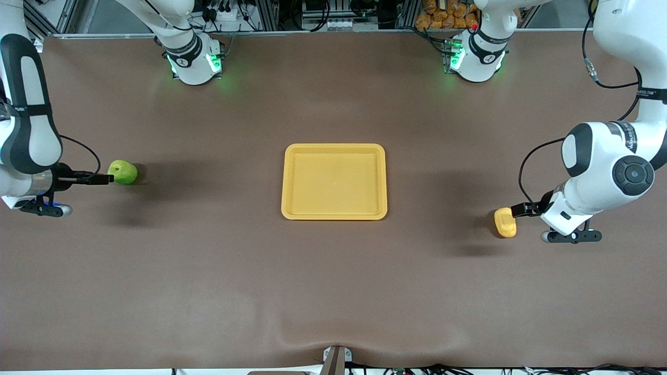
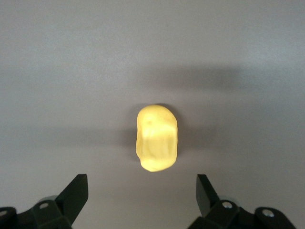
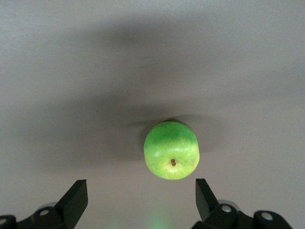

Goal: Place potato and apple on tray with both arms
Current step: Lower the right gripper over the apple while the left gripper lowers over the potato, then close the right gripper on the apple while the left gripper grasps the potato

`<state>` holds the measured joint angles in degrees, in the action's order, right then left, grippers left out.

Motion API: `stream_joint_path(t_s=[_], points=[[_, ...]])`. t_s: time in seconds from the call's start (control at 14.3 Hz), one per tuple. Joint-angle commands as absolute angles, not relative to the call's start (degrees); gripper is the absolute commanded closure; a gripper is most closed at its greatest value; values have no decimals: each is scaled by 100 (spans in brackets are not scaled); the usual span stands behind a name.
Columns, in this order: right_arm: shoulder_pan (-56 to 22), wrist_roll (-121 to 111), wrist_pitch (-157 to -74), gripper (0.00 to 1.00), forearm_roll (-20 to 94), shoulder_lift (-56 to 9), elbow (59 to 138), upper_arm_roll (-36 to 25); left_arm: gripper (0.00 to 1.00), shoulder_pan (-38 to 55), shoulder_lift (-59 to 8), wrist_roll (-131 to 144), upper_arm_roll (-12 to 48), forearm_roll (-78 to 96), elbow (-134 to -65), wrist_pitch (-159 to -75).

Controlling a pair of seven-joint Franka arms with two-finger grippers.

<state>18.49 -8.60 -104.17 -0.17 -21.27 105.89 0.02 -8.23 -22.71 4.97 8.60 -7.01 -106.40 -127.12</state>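
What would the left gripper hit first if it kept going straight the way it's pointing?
Most likely the potato: it lies centred ahead of the open left gripper, on the table.

No legible text anywhere.

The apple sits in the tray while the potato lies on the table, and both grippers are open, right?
Not quite: the front view shows the apple on the table toward the right arm's end, not in the tray. The potato does lie on the table, and both grippers are open.
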Motion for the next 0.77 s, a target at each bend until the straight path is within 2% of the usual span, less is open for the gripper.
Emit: stream_joint_path(t_s=[0.0, 0.14, 0.35, 0.7], points=[[2056, -879, -10591, 0, -79, -2030, 10775, 88, 0, -853, -2416, 580, 888, -826, -10644, -12928], [2057, -879, -10660, 0, -79, -2030, 10906, 88, 0, -853, -2539, 580, 879, -826, -10644, -13034], [2126, -879, -11284, 0, -79, -2004, 11354, 88, 0, -853, -2672, 589, 879, -826, -10644, -13157], [2197, -879, -11425, 0, -79, -2013, 11557, 88, 0, -896, -2917, 598, 888, -817, -10643, -13394]])
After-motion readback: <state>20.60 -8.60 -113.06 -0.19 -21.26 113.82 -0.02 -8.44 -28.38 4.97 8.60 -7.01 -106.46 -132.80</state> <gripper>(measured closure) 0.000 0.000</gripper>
